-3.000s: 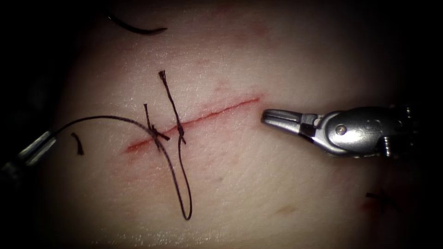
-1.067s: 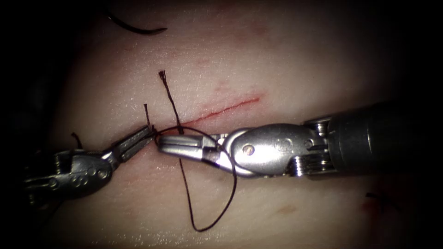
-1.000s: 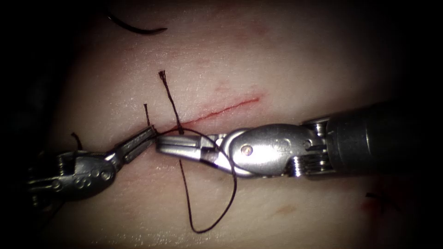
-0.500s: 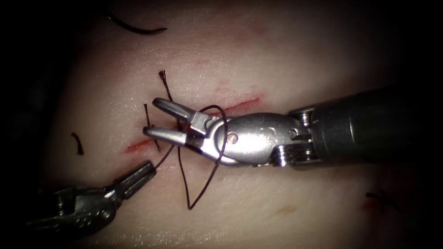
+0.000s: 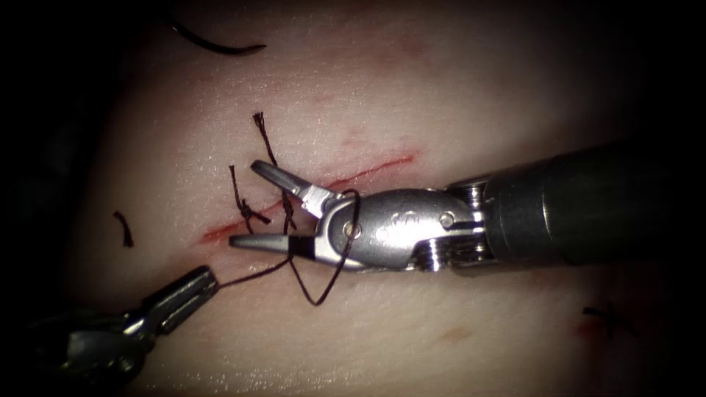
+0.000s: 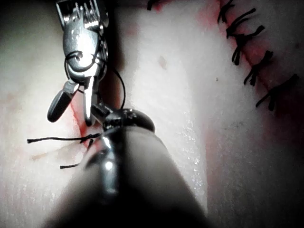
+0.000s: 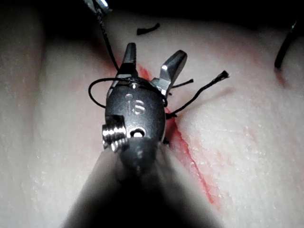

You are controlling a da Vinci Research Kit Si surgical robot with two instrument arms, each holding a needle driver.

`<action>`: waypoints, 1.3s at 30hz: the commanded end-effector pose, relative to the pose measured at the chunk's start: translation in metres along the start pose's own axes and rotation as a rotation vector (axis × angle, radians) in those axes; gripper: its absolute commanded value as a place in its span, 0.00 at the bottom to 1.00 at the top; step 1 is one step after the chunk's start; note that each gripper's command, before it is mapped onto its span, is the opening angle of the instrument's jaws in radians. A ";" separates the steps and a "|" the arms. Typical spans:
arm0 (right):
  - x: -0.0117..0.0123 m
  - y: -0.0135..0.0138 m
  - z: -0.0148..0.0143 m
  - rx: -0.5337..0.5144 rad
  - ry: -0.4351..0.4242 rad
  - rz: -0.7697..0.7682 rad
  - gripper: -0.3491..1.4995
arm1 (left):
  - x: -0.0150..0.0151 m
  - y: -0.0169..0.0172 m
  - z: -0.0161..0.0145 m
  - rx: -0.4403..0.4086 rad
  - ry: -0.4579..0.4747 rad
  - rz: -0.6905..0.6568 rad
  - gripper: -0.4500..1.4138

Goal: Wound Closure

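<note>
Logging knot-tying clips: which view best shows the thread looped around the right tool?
The endoscope view: the thread runs from the shut left tool and wraps behind the open jaws of the right tool, side-on above the cut. The right wrist view shows the wrap from behind the tool; the left wrist view shows it end-on.

We see 1 pool of bright light on the middle of the tissue (image 5: 456, 103), and it fades outward on every side. Around it lies a dark surround (image 5: 29, 110), black at both sides and along the top of the endoscope view. Small wet glints (image 5: 243, 378) catch the light near the lower edge. In the right wrist view we find the same darkness (image 7: 213, 9) beyond the lit surface.
</note>
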 end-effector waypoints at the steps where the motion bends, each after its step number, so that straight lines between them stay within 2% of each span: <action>1: -0.0003 -0.0008 0.0008 0.019 -0.002 -0.005 0.69 | 0.0001 0.0001 0.0007 -0.002 -0.003 0.005 0.00; 10: -0.0007 -0.0009 0.0008 0.042 0.004 -0.010 0.68 | 0.0007 -0.0006 0.0014 -0.003 -0.009 0.012 0.00; 14: -0.0008 -0.0009 0.0007 0.036 -0.001 -0.009 0.61 | 0.0005 -0.0006 0.0011 -0.006 -0.006 0.013 0.00; 17: -0.0009 -0.0008 0.0007 0.007 -0.017 0.004 0.59 | 0.0005 -0.0007 0.0009 -0.004 -0.005 0.013 0.00; 22: -0.0014 -0.0005 0.0006 -0.083 -0.059 0.079 0.59 | 0.0010 -0.0002 0.0003 0.000 -0.006 0.015 0.00; 25: -0.0017 -0.0003 0.0003 -0.128 -0.065 0.094 0.59 | 0.0014 0.0001 -0.0002 0.000 -0.007 0.017 0.00; 26: -0.0018 0.0000 0.0001 -0.179 -0.070 0.110 0.59 | 0.0018 0.0002 -0.0006 0.000 -0.008 0.017 0.00; 27: -0.0018 0.0000 0.0001 -0.179 -0.070 0.110 0.59 | 0.0018 0.0002 -0.0006 0.000 -0.008 0.017 0.00; 29: -0.0020 0.0006 0.0001 -0.244 -0.068 0.147 0.59 | 0.0021 0.0001 -0.0008 0.001 -0.007 0.015 0.00; 32: -0.0023 0.0012 0.0002 -0.273 -0.073 0.177 0.59 | 0.0021 0.0000 -0.0008 0.001 -0.006 0.015 0.00; 35: -0.0031 0.0024 0.0009 -0.312 -0.079 0.238 0.69 | 0.0020 0.0000 -0.0006 0.001 -0.006 0.015 0.00; 39: -0.0038 0.0037 0.0018 -0.339 -0.077 0.279 0.75 | 0.0018 -0.0001 -0.0005 0.001 -0.006 0.015 0.00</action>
